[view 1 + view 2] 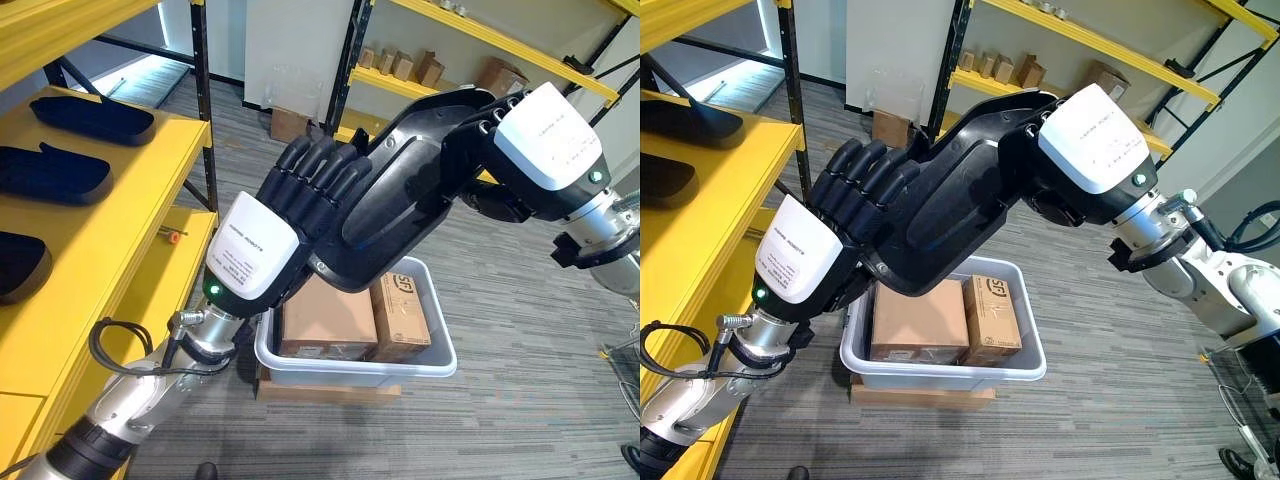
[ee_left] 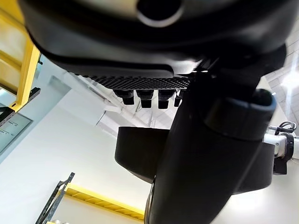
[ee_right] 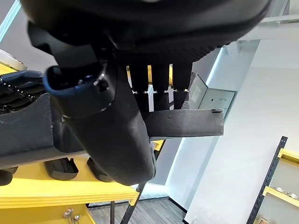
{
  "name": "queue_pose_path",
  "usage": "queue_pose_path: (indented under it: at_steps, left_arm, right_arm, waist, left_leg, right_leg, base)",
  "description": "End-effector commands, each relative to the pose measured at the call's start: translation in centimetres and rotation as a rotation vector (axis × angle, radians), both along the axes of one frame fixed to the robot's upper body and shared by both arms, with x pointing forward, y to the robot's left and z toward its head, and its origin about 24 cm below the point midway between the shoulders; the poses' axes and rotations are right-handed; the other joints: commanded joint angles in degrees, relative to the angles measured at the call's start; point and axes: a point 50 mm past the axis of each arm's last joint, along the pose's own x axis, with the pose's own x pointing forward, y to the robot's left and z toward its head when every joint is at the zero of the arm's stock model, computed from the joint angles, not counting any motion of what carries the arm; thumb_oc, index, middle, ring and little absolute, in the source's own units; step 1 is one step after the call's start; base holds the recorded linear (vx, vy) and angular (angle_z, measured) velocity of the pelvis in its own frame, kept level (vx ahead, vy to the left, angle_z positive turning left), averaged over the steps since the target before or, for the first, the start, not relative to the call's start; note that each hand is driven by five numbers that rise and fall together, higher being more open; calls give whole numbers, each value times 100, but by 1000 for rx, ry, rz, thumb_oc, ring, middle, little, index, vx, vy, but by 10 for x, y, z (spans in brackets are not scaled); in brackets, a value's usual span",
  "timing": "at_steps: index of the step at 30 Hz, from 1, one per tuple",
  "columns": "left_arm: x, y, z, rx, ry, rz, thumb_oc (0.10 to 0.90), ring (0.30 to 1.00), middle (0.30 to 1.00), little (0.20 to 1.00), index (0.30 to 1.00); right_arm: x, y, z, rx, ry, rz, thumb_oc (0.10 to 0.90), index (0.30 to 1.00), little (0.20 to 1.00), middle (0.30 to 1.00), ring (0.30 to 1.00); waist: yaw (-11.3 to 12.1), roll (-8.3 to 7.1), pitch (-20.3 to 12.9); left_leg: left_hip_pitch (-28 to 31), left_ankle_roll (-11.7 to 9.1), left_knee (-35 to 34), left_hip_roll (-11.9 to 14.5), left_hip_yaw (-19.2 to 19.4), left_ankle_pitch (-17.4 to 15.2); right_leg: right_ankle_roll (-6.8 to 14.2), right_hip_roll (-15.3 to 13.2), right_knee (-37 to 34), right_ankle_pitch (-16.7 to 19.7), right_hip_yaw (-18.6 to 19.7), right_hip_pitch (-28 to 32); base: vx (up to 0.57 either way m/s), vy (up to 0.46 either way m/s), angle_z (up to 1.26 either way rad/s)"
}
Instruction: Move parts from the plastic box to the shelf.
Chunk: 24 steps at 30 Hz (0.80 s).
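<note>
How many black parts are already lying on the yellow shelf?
3 in the left eye view: one at the back, one in the middle, one nearest, cut by the edge. More may lie outside the view.

Left hand [image 1: 262,243], fingers open; right hand [image 1: 540,130], fingers curled

Yellow shelf [image 1: 120,190], black part [image 1: 400,200], grey box [image 1: 400,362]

Bright, even light; blurred wrist close-ups
</note>
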Motion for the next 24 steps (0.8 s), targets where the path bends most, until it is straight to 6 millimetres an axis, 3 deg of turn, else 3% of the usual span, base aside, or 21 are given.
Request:
queue_pose_path:
  at_steps: [1, 24]
  left_arm:
    - [-7, -23, 47, -9, -240, -159, 900, 1000, 1000, 1000, 1000]
    - [-5, -37, 40, -35, -160, -234, 900, 1000, 1000, 1000, 1000]
  right_arm:
    - [-1, 0, 69, 175, -247, 5, 400, 300, 300, 300, 300]
    - [6, 24, 82, 172, -258, 78, 400, 300, 300, 300, 300]
  waist:
    - [76, 160, -420]
    - [62, 154, -398]
  left_leg:
    - [654, -43, -48, 273, -75, -774]
    - [666, -24, -48, 277, -7, -771]
  right_leg:
    - [311, -176, 426, -178, 223, -60]
    - [290, -153, 384, -145, 315, -96]
  base:
    - [0, 0, 0]
    - [0, 0, 0]
